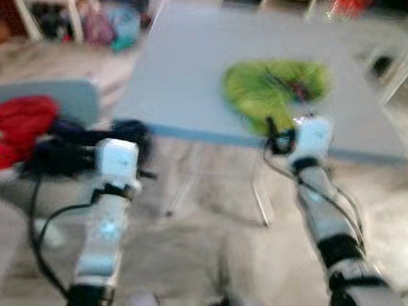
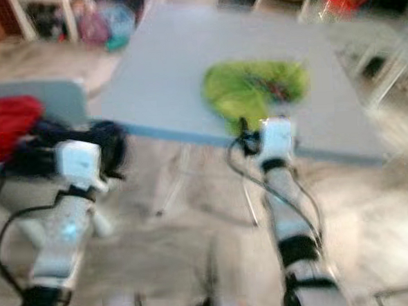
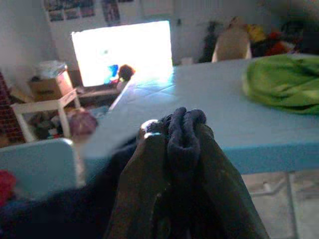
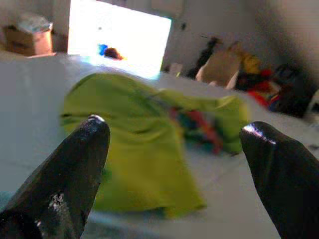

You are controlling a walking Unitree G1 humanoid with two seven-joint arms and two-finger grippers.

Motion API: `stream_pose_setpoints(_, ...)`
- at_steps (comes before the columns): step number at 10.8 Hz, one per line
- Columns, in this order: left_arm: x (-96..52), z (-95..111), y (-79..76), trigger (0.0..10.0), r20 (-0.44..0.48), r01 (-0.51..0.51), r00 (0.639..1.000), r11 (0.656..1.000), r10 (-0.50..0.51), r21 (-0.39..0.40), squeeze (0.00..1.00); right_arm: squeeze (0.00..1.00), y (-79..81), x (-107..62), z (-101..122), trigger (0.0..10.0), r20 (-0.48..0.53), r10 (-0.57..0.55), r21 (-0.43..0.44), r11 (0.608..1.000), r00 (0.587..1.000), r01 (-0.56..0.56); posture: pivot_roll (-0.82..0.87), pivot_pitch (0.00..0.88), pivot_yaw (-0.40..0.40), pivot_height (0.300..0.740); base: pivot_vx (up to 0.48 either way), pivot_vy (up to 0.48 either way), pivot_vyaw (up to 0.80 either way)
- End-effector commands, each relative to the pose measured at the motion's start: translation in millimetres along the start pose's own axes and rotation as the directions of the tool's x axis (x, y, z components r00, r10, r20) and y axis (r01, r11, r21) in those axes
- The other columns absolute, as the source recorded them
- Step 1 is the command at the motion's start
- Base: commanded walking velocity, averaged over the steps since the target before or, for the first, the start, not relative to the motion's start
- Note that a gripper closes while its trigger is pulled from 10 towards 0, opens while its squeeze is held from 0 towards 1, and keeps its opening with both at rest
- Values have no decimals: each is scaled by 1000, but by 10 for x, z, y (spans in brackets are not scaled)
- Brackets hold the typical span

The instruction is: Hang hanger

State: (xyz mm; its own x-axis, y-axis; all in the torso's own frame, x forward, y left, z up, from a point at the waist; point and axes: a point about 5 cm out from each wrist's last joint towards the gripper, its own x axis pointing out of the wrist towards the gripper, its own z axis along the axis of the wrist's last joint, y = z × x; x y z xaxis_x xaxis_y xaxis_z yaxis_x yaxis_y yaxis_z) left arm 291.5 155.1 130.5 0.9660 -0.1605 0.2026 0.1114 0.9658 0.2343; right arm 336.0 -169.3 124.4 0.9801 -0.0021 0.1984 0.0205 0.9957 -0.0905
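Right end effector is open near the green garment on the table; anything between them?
Nothing visible. The open right end effector points straight at the green garment on the blue table; the gap between its fingers shows only fabric and tabletop.

Green garment [image 1: 273,90]: crumpled and flat on the blue bench [image 1: 185,71], at 4 o'clock from the bench centre, with its near lobe at the near edge. Colour is bright lime.

A thin dark and reddish item [image 4: 202,124] lies across the garment's upper right part, toward 2 o'clock. It is too blurred to confirm as the hanger.

Dark cloth [image 3: 183,149]: navy, bunched into a ridge and clamped between the closed jaws of the left gripper [image 3: 174,130], off the bench at 9 o'clock from its near left corner.
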Motion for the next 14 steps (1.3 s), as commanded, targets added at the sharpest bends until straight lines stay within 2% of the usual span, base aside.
stream_pose_setpoints(1,18,5,57,10000,-2,-25,1000,1000,25,5,0,0,65,-11,-14,10000,-6,15,15,1000,1000,-15,82,107,-91,740,0,0,0)
stream_pose_setpoints(3,-46,-29,148,10000,-31,-74,997,997,74,-6,0,0,57,-26,0,10000,-5,30,22,999,1000,-29,81,154,-101,740,0,0,0)
stream_pose_setpoints(4,-110,-91,150,10000,-57,-84,995,996,83,-11,0,0,31,-66,-42,10000,-21,28,20,999,999,-28,81,152,-105,740,0,0,0)
stream_pose_setpoints(6,-124,-138,148,10000,-80,-100,992,994,97,-45,0,0,5,-90,-99,10000,-49,13,13,1000,999,-12,83,139,-104,740,0,0,0)
stream_pose_setpoints(8,-118,-173,146,10000,-105,-106,990,991,98,-78,0,0,-4,-101,-105,10000,-53,11,11,1000,999,-11,75,124,-98,740,0,480,-500)
stream_pose_setpoints(10,-91,-151,165,10000,-90,-101,992,992,93,-80,0,0,-35,-151,-138,10000,-61,3,7,1000,998,-3,75,127,-101,740,0,480,0)
stream_pose_setpoints(14,-85,-157,176,10000,-95,-103,991,990,94,-100,0,0,-43,-147,-146,10000,-69,4,3,1000,998,-3,71,131,-100,740,0,480,0)
